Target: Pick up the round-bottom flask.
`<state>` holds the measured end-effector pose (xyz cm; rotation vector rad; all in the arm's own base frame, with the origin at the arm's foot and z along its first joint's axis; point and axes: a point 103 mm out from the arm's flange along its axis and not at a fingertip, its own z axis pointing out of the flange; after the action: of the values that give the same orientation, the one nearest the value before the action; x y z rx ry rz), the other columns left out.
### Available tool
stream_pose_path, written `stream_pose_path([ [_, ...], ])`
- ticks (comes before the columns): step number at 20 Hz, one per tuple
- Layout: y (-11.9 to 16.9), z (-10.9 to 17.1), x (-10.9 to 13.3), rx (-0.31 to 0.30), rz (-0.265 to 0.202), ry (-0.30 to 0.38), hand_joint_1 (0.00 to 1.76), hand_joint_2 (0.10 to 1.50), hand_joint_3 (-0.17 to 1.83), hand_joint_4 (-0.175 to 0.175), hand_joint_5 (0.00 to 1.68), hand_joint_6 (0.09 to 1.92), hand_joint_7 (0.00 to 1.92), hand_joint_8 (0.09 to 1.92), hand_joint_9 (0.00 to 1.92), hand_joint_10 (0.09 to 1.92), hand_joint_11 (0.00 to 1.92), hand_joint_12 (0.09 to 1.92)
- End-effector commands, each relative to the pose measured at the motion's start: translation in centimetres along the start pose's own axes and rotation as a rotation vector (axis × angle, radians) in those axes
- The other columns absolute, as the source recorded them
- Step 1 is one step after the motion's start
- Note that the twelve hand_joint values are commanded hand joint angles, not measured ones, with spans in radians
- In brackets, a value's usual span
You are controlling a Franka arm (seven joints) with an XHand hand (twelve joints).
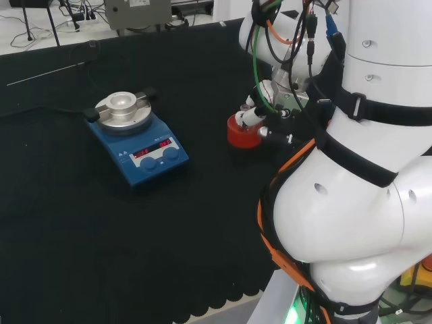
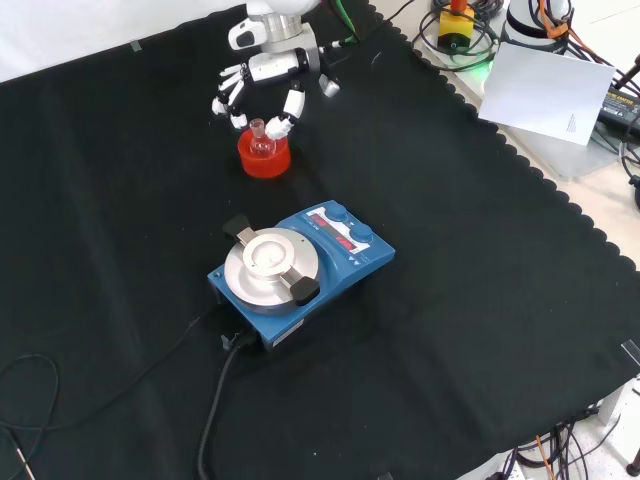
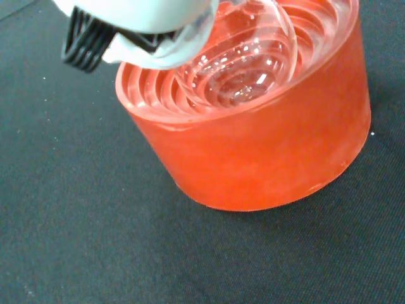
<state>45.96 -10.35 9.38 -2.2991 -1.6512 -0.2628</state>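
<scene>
Near the far edge of the bench (image 2: 480,330) in the front view, we see the round-bottom flask (image 2: 260,141) sitting in a red ribbed stand (image 2: 264,157), neck up. Our hand (image 2: 262,84) hangs just above and behind it, fingers spread and slightly bent, one white fingertip (image 2: 279,125) right beside the flask neck on the view's right, other fingers (image 2: 228,98) off to the left. We can't tell if that fingertip touches the glass. Nothing is gripped.

In the wrist view we look into the stand (image 3: 253,133): clear bulb of the flask (image 3: 243,60) seated on the concentric ribs, a blurred white part of the hand (image 3: 142,25) close over the rim.

In the head view the stand (image 1: 244,132) sits on the black cloth just left of the arm's white links, with the hand (image 1: 260,111) over it.

Closer to the bench middle, well apart from the stand, we see a blue hotplate stirrer (image 2: 305,272) with a round metal top, two blue knobs and red displays; its black cable (image 2: 215,400) runs off toward the near edge. We can't make out any readable label on the flask or stand.
</scene>
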Motion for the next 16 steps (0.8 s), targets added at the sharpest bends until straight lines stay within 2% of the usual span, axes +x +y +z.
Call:
stream_pose_path([
  [1,0.02,-0.04,-0.06,-0.003,-0.008,-0.005,0.98,0.59,0.69,-0.084,0.76,0.89,0.26,0.71,0.40,0.74,0.04,1.38],
  [16,-0.06,0.10,0.90,-0.010,-0.016,-0.020,1.00,0.61,0.70,-0.091,0.83,0.91,0.29,0.72,0.42,0.74,0.05,1.38],
])
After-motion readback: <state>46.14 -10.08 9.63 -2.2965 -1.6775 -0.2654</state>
